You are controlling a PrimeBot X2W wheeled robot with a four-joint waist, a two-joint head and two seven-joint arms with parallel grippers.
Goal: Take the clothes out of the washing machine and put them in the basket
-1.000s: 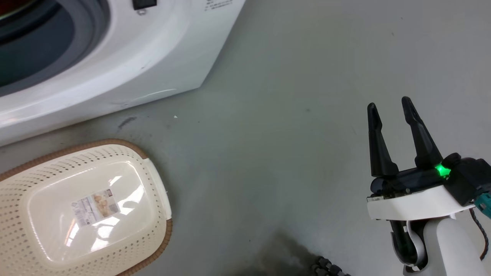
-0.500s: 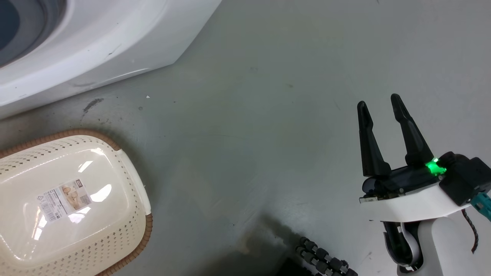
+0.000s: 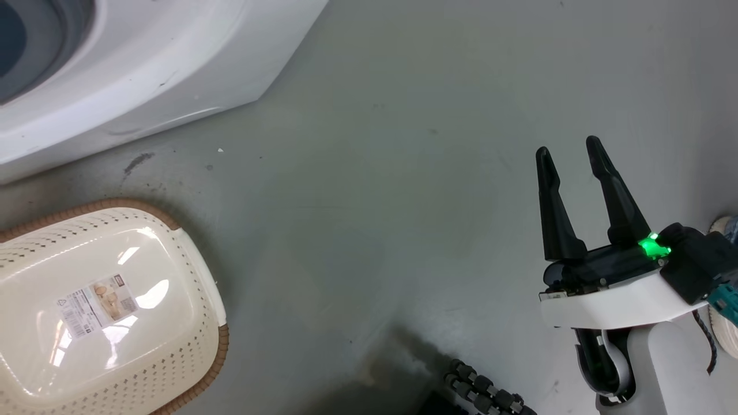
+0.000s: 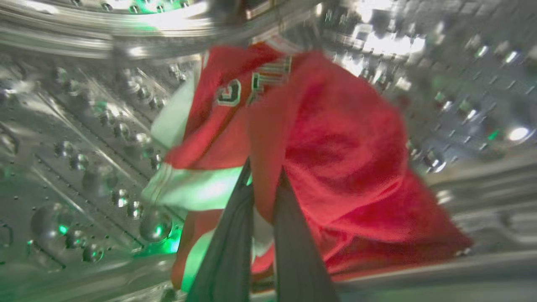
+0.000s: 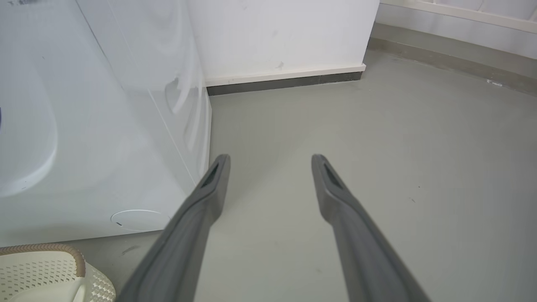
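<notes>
Inside the perforated steel drum (image 4: 84, 138) of the washing machine (image 3: 150, 69), my left gripper (image 4: 264, 176) is shut on a fold of the red clothes (image 4: 335, 159), which carry white trim and lettering and look blurred. The cream basket (image 3: 115, 311) with a brown rim stands on the floor at the lower left of the head view with nothing but a label inside, and its corner (image 5: 46, 268) is in the right wrist view. My right gripper (image 3: 568, 158) hovers open over the bare floor at the right, fingers apart (image 5: 270, 161), holding nothing.
The washer's white side panel (image 5: 105, 126) runs along the left of the right wrist view, with a white wall and dark baseboard (image 5: 285, 82) behind it. A black ribbed cable (image 3: 484, 392) lies near the robot's base. A pale round object (image 3: 727, 328) shows at the right edge.
The head camera has swung, so the washer and basket slid toward the left of the picture. The right gripper stays open in much the same place.
</notes>
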